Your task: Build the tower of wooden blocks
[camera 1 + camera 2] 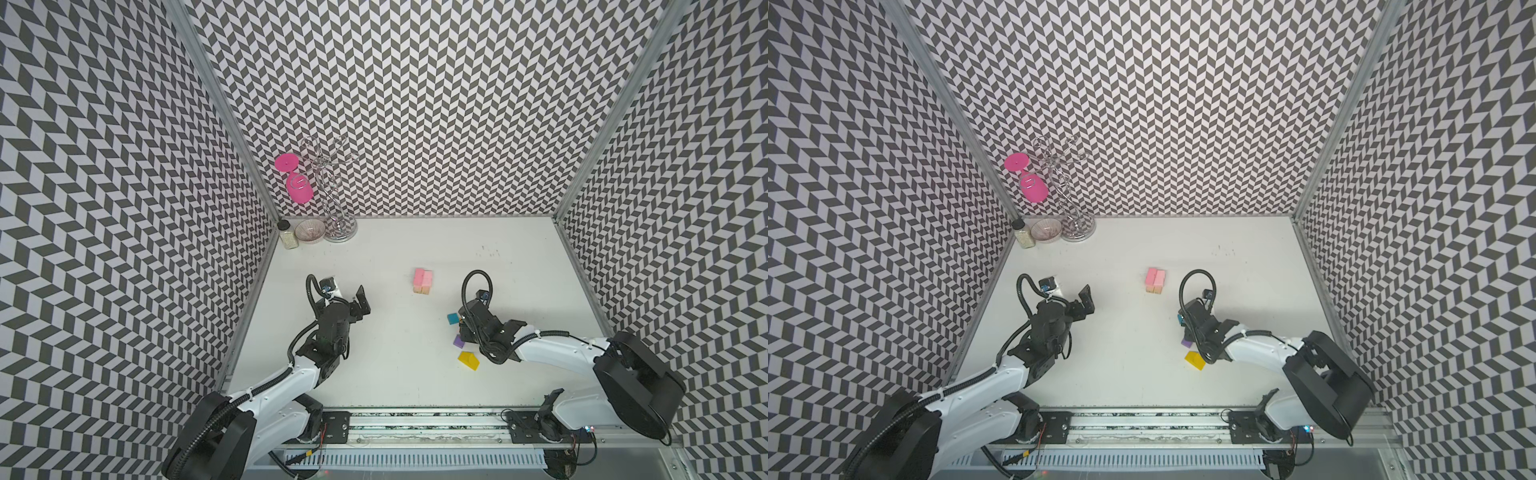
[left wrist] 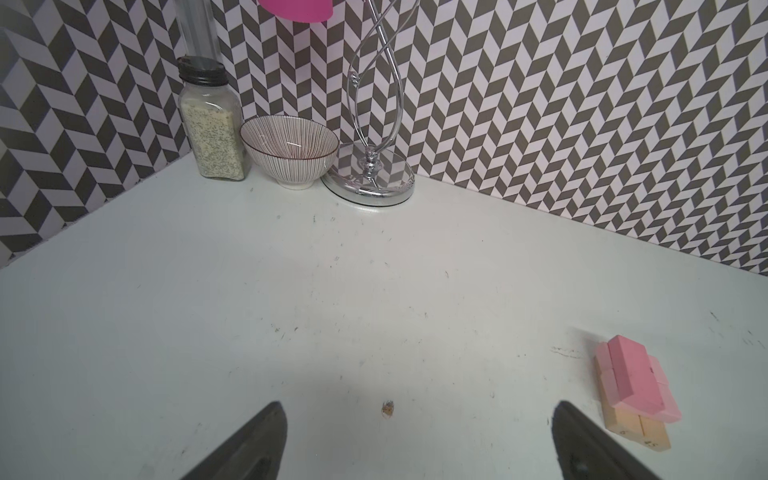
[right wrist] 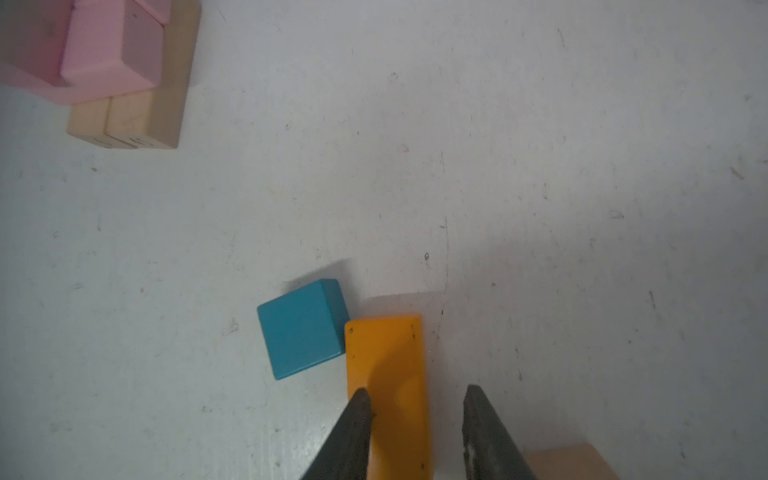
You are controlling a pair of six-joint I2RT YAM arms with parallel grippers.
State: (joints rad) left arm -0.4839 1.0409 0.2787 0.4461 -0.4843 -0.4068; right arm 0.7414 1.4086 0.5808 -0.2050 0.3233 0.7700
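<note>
The tower [image 1: 423, 282] is a low stack near the table's middle: pink slabs lie on tan bars [image 2: 636, 432]; the right wrist view shows it as the tower [image 3: 116, 70]. A teal cube [image 3: 303, 328] lies beside an orange slab [image 3: 386, 353]. My right gripper [image 3: 415, 390] hangs over the slab with its jaws a little apart; one finger overlaps the slab and bare table shows beside the other. A purple cube [image 1: 458, 340] and a yellow roof piece [image 1: 468, 360] lie nearby. A tan block [image 3: 569, 461] shows at the frame's edge. My left gripper [image 2: 419, 405] is open and holds nothing, left of the tower.
In the back left corner stand a spice jar [image 2: 212, 124], a striped bowl [image 2: 291, 153] and a chrome rack [image 2: 370, 178] with a pink goblet [image 1: 298, 189] hanging on it. Patterned walls enclose the table on three sides.
</note>
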